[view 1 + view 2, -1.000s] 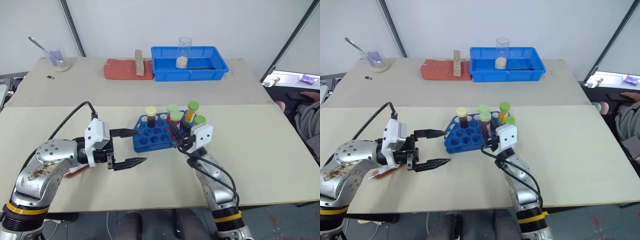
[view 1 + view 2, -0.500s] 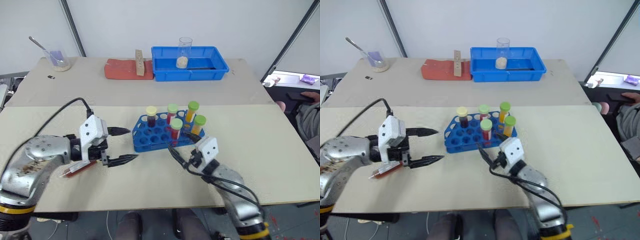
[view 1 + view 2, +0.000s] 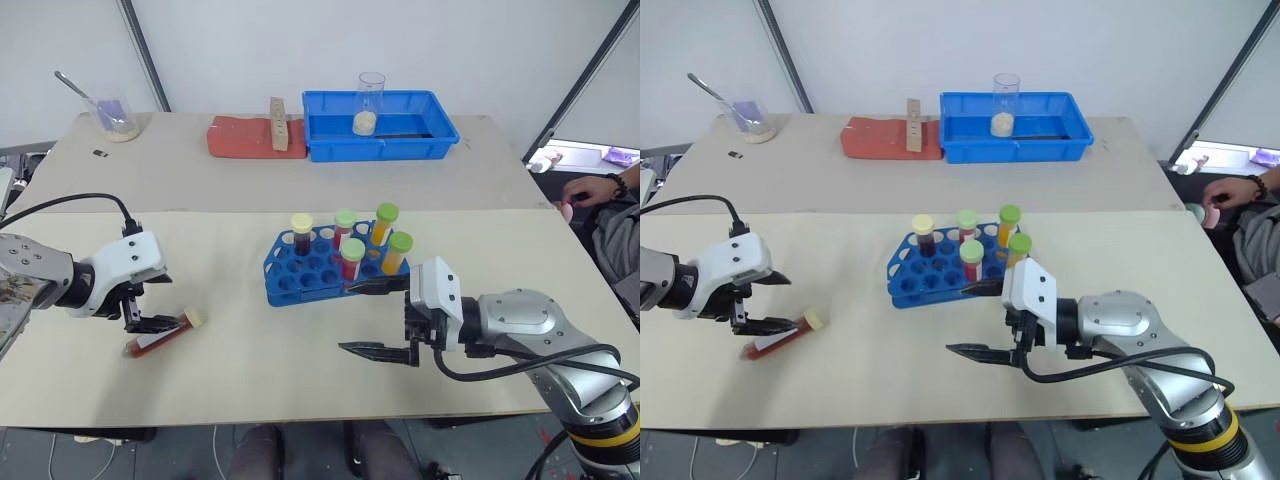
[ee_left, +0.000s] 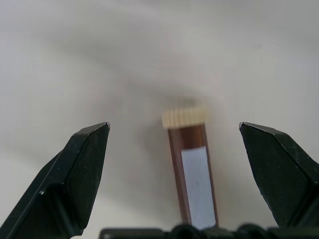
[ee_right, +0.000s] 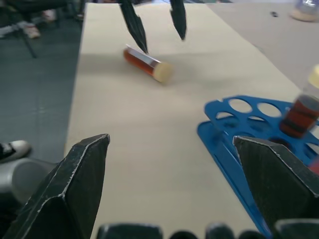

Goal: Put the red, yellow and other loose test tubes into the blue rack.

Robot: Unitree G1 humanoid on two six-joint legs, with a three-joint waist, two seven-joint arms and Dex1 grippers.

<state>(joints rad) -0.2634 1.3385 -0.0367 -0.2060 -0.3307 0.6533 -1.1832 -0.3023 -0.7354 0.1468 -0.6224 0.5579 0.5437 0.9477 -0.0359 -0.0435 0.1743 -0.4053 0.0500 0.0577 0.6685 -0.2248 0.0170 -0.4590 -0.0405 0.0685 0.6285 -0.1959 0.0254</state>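
Your left gripper: wide, straddling the lying cream-capped tube | right gripper: wide, empty, beside the blue rack | five tubes standing in rack

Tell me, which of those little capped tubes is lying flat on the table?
The cream-capped tube of dark brown-red liquid, lying beside the left gripper. The other five tubes stand upright in the blue rack.
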